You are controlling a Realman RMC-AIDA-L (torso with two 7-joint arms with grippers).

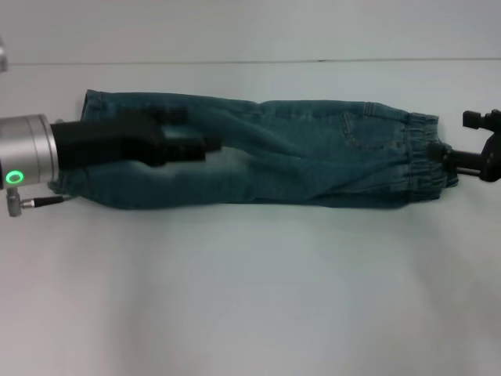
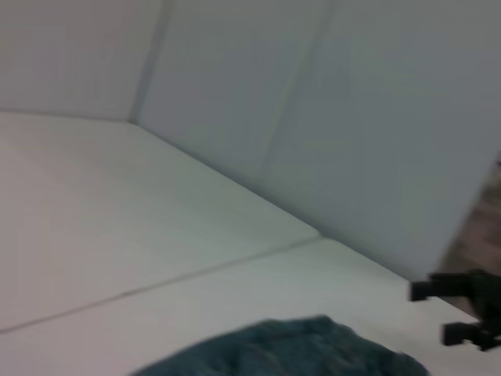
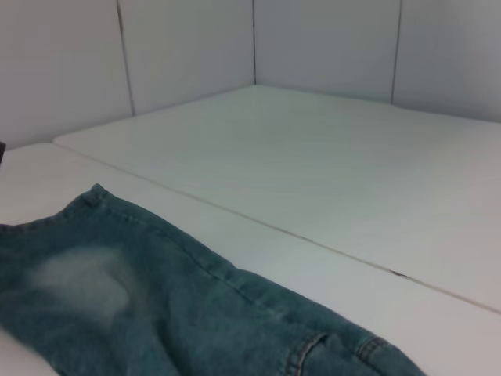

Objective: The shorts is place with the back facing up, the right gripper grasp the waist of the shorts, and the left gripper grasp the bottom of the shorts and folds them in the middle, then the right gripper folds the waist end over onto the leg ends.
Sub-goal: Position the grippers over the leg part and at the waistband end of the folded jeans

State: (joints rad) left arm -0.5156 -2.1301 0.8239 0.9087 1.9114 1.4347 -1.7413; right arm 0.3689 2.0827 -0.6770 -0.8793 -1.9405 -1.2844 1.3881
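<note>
The blue denim shorts (image 1: 313,157) lie flat in a long band across the white table (image 1: 250,298), with the elastic waist (image 1: 423,153) at the right and the leg ends at the left. My left gripper (image 1: 184,142) reaches in from the left, low over the leg end. My right gripper (image 1: 462,139) stands at the waist's outer edge with its fingers apart, the lower one touching the waistband. The left wrist view shows a denim edge (image 2: 297,348) and the right gripper (image 2: 442,312) beyond it. In the right wrist view the denim (image 3: 117,298) has a faded patch.
A seam (image 1: 235,61) crosses the white table behind the shorts. White wall panels (image 3: 329,39) stand at the back. Bare tabletop stretches in front of the shorts.
</note>
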